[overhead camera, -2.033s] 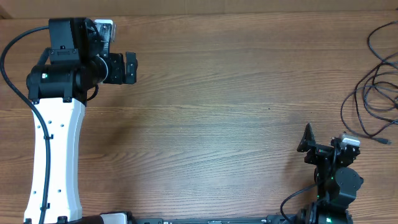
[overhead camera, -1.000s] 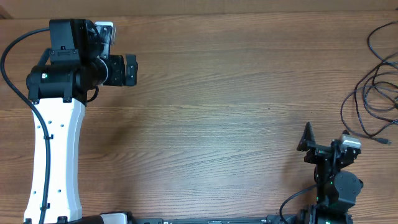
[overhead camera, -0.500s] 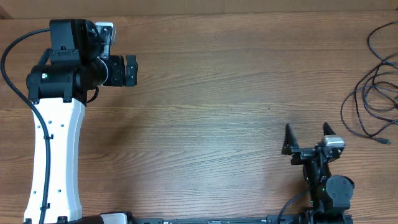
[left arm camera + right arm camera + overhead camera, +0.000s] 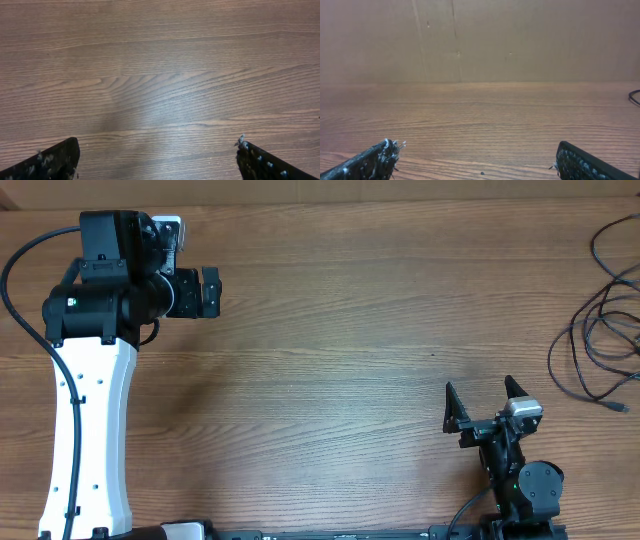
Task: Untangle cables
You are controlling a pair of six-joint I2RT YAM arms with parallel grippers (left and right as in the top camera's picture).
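Nearest, at 5 o'clock on the brown wood-grain worktop (image 4: 330, 380), the right gripper (image 4: 479, 388) stands with its two black fingers spread wide and empty, aimed toward 12. The thin black cables (image 4: 598, 330), a loose tangle of loops, lie at about 2 o'clock from it, well apart. Their mass runs roughly 12 to 6 along the right edge and partly out of view. Farthest, at 10 o'clock, the left gripper (image 4: 208, 292) is equally wide and empty. The right arm is far nearer, so the reach is likely its to make.
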